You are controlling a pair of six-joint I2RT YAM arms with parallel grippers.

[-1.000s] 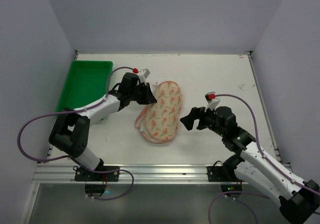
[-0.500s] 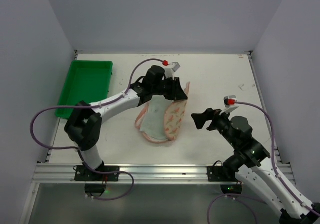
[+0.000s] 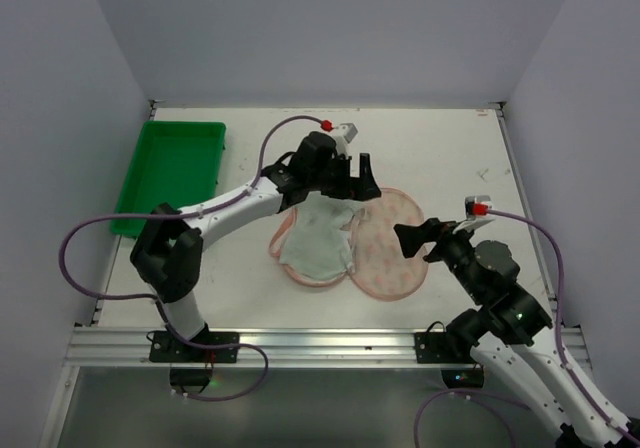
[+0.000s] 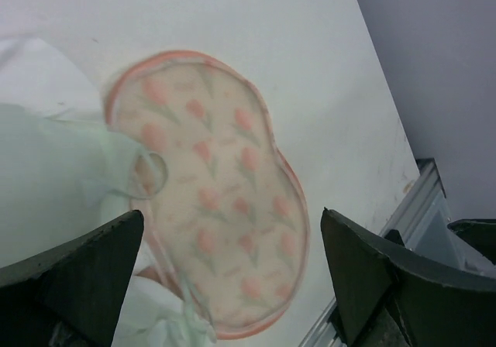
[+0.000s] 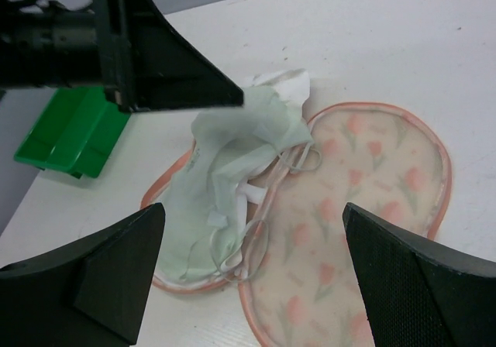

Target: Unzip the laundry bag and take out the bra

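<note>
Lying unzipped and spread flat mid-desk (image 3: pixel 440 148), the laundry bag (image 3: pixel 390 253) holds the pale green bra (image 3: pixel 318 240) on its half nearer the green tray (image 3: pixel 170 173). The left end effector (image 3: pixel 355 181) hangs released over the bag's far edge, and the right end effector (image 3: pixel 418 240) is released beside the other flap.

Left wrist: the bra (image 4: pixel 54 176) sits off the jaws' line, so centring over it first seems wise.

Right wrist: loose straps (image 5: pixel 260 231) cross the fold, so pinching bunched cup fabric, not lining, looks safest.

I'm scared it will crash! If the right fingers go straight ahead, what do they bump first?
Most likely the left arm: the right fingers point nearly level towards it. The pale bra sits lower, on the laundry bag. How high the fingers hover is unclear.
</note>
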